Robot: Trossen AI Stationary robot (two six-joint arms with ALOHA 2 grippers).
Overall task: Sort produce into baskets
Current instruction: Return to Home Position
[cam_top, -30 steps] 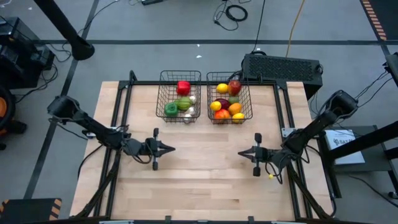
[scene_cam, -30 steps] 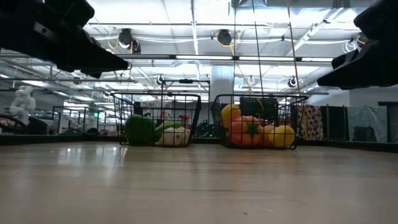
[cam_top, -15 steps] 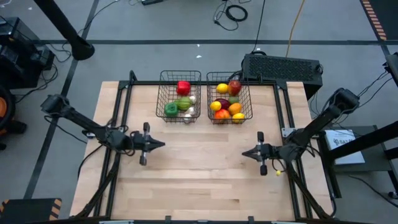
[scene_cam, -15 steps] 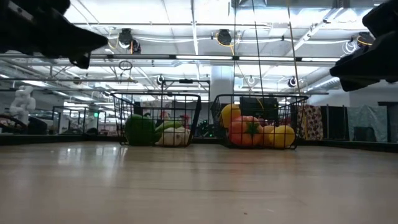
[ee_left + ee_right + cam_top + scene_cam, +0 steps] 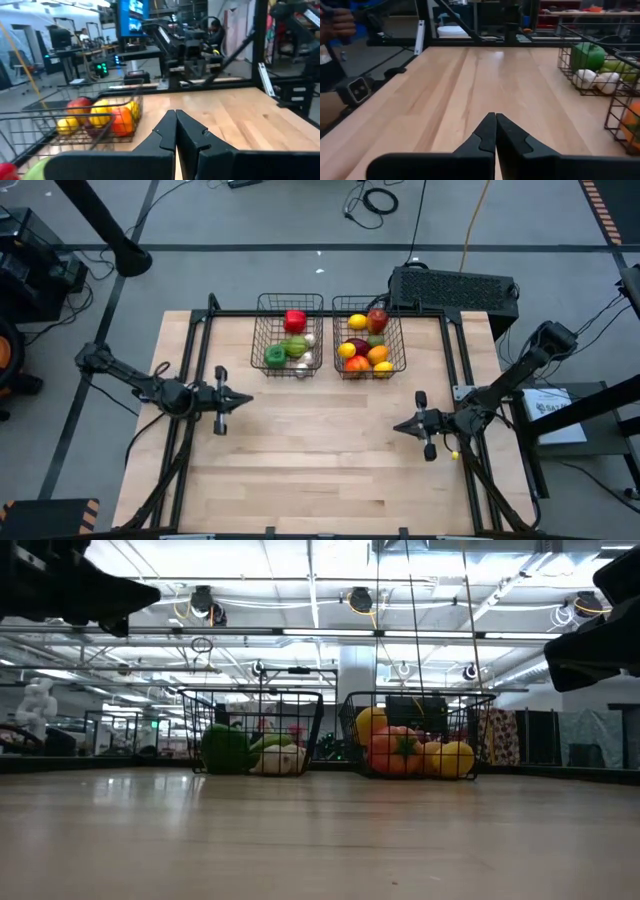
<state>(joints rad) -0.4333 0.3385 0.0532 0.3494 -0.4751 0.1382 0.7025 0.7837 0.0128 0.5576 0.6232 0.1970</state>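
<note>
Two dark wire baskets stand side by side at the table's far middle. The left basket (image 5: 289,336) holds a red pepper (image 5: 295,320), green pieces (image 5: 283,351) and whitish bulbs (image 5: 306,360). The right basket (image 5: 369,338) holds lemons (image 5: 357,320), a red apple (image 5: 377,318) and orange pieces (image 5: 378,355). My left gripper (image 5: 247,399) hovers shut over the table's left part, pointing right, holding nothing. My right gripper (image 5: 396,428) hovers shut over the right part, pointing left, also holding nothing. Both sets of fingers show pressed together in the wrist views (image 5: 175,131) (image 5: 495,131).
A black box (image 5: 455,288) sits behind the right basket at the far right edge. Bare wooden tabletop (image 5: 320,460) spreads between and in front of the arms. Metal frame rails (image 5: 195,360) run along the table's left and right sides.
My left gripper has drawn back toward the table's left edge and risen a little, staying shut. My right gripper has drawn back a little toward the right edge, also staying shut. The baskets and produce have not moved.
</note>
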